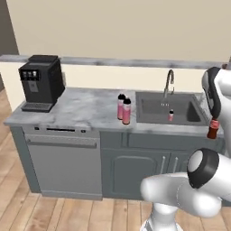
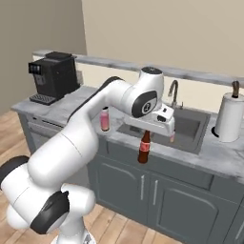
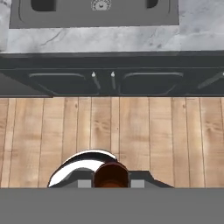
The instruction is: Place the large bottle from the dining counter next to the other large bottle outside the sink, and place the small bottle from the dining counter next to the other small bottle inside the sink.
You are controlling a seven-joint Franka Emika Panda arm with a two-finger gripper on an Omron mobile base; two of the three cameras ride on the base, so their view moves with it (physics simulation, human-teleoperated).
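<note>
Hanging from the closed fingers [image 2: 147,132] by its narrow neck, the small dark brown cola-style bottle with a red label [image 2: 144,148] is upright in the air in front of the grey cabinet doors [image 2: 157,190], just outside the front edge of the grey marble bench [image 1: 81,108]. The dark grey recessed sink [image 1: 189,113] holds the small pale pinkish-white bottle with a dark cap [image 1: 171,115]. Two tall pink bottles [image 1: 123,108] stand together on the bench just left of the sink.

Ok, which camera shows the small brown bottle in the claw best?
The right base view: the brown bottle hangs full-length below the claw. The left base view shows it small at the frame's edge; the hand view shows its top end-on.
</note>
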